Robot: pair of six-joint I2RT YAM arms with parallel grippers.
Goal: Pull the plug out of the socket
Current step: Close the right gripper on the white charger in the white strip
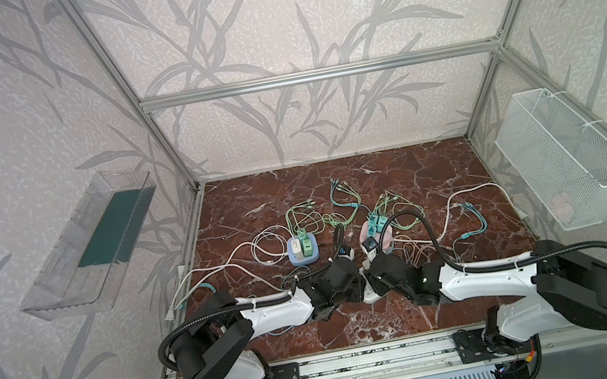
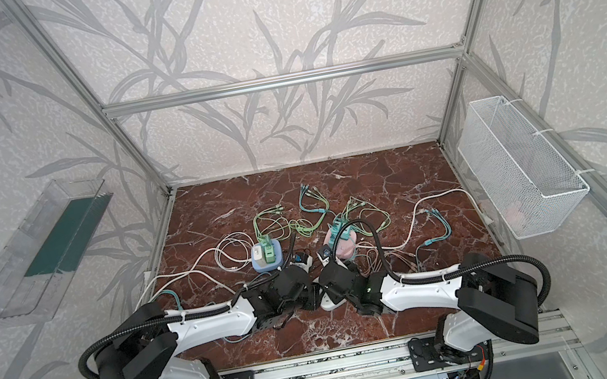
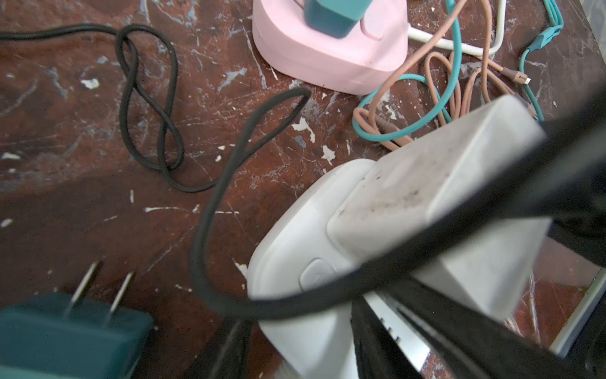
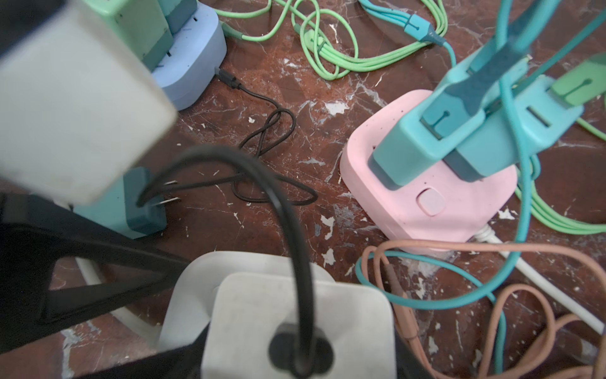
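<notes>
The white socket (image 3: 288, 262) sits at the front middle of the marble table, showing between both wrists in both top views (image 1: 371, 295) (image 2: 328, 303). A white plug (image 4: 295, 321) stands seated in it, with a black cable (image 4: 295, 229) leaving its top. My left gripper (image 3: 305, 351) is shut on the socket body, a black finger (image 3: 387, 344) pressed on its side. My right gripper (image 4: 295, 364) is shut on the plug from above, its fingers mostly hidden beside the plug. In the left wrist view the plug (image 3: 419, 183) rises from the socket.
A loose teal plug (image 3: 65, 328) lies prongs-up beside the socket. Behind stand a pink socket (image 4: 426, 203) with teal plugs and a blue socket (image 1: 303, 250) with green and white plugs. Tangled cables cover the table. A wire basket (image 1: 571, 160) and a clear tray (image 1: 88, 245) hang on the walls.
</notes>
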